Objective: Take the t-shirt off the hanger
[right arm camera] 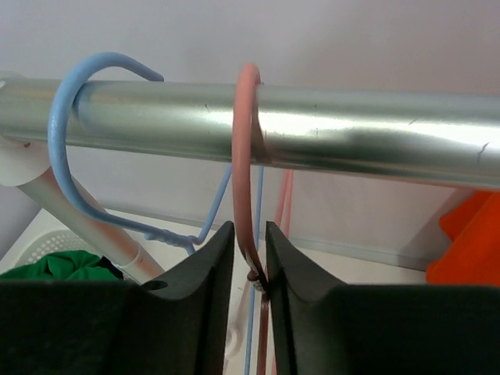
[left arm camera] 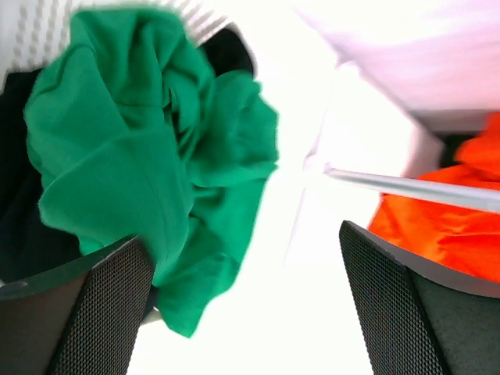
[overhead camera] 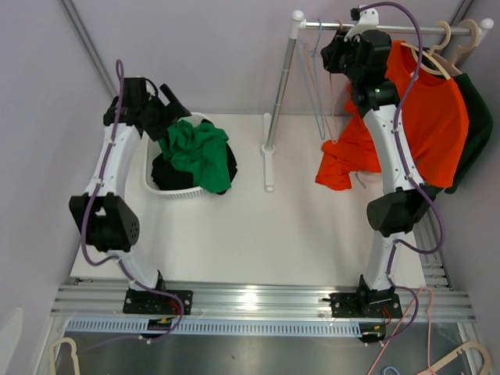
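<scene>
1 pink hanger (right arm camera: 243, 156) sits loose in the right gripper (right arm camera: 249, 234).

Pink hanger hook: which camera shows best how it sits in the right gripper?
Right wrist. It shows the pink hanger hook looped over the rail, its neck loose between the fingers of the right gripper. Top external shows only thin wires under the rail, the hook too small to make out. Left wrist does not show it.
</scene>
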Robot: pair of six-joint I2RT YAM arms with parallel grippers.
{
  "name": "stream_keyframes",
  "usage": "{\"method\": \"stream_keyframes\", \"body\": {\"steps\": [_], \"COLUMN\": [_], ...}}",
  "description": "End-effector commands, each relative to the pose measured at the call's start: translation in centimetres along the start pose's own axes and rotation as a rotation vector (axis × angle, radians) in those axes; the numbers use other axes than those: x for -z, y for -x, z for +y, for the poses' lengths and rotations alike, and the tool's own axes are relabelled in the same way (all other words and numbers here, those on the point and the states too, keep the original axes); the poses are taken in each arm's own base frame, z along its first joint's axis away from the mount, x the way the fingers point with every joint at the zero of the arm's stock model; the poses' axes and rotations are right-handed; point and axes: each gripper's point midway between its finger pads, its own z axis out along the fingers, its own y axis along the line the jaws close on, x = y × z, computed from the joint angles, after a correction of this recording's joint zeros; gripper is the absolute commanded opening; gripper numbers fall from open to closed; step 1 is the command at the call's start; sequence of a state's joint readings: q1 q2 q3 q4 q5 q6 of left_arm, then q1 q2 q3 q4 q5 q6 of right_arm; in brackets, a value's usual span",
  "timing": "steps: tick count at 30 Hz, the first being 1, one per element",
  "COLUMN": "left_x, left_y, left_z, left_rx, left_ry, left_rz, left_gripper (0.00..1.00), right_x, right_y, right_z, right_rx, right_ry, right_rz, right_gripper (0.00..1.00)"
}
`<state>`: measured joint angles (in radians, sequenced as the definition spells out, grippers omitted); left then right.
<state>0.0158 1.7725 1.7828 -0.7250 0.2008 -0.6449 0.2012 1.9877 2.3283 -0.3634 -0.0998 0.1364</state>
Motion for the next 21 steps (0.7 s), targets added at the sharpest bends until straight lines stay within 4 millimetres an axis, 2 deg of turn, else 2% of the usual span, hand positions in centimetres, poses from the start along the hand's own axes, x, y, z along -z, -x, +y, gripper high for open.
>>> {"method": "stream_keyframes", "body": {"steps": [1, 2, 3, 6, 7, 8, 9, 10, 11, 12, 13, 15, 16, 17, 20, 21], "left_x": [5.8, 6.6, 8.2, 10.9, 11.5, 12.0, 13.0, 13.6, 13.9, 14.5, 15.4, 16.3, 17.4, 17.8, 19.9, 20.2], "left_y": [1.4, 1.4, 1.3, 0.9, 0.7, 0.7, 0.3, 0.2, 0.0, -0.4, -0.6, -1.4, -1.4, -1.8, -2.8, -2.8], "left_z": [-3.8, -4.1, -5.1, -6.6, -7.1, -7.5, -8.3, -8.9, -9.2, -10.0, -10.4, -11.7, -12.5, -12.9, -15.8, -16.2], "left_rx": [-0.063, -0.07, -0.084, -0.11, -0.124, -0.135, -0.158, -0.17, -0.178, -0.191, -0.195, -0.222, -0.234, -0.241, -0.292, -0.31], "left_ry": [-0.068, -0.075, -0.099, -0.136, -0.148, -0.155, -0.175, -0.188, -0.195, -0.214, -0.225, -0.27, -0.307, -0.325, -0.411, -0.416], "left_rz": [-0.104, -0.117, -0.139, -0.173, -0.18, -0.193, -0.201, -0.209, -0.213, -0.216, -0.231, -0.24, -0.267, -0.27, -0.298, -0.311], "left_gripper": [0.99, 0.99, 1.0, 0.99, 1.0, 1.0, 0.99, 1.0, 0.99, 0.99, 0.99, 1.0, 0.99, 1.0, 0.99, 1.0], "right_x": [3.4, 3.8, 4.3, 6.7, 7.3, 9.4, 9.5, 10.4, 11.1, 12.4, 13.2, 14.6, 15.4, 16.2, 16.8, 16.8], "right_y": [5.1, 5.3, 5.5, 5.7, 6.1, 7.6, 6.2, 6.6, 6.6, 7.2, 6.8, 7.0, 7.3, 7.5, 7.5, 7.5], "right_z": [1.2, 1.3, 1.1, 0.4, -0.1, -0.3, -1.0, -2.0, -2.7, -3.6, -5.0, -9.1, -10.2, -12.8, -15.8, -16.2], "right_rx": [0.027, 0.028, 0.028, 0.03, 0.032, 0.035, 0.037, 0.036, 0.032, 0.026, 0.02, 0.008, 0.006, 0.0, -0.009, -0.003], "right_ry": [0.005, 0.005, -0.002, -0.045, -0.067, -0.088, -0.101, -0.125, -0.146, -0.188, -0.241, -0.394, -0.428, -0.491, -0.557, -0.563], "right_rz": [-0.093, -0.092, -0.09, -0.081, -0.097, -0.133, -0.101, -0.113, -0.112, -0.125, -0.099, -0.085, -0.071, -0.069, -0.055, -0.051], "right_gripper": [0.28, 0.35, 0.38, 0.43, 0.48, 0.52, 0.52, 0.52, 0.58, 0.62, 0.64, 0.65, 0.65, 0.65, 0.66, 0.72]}}
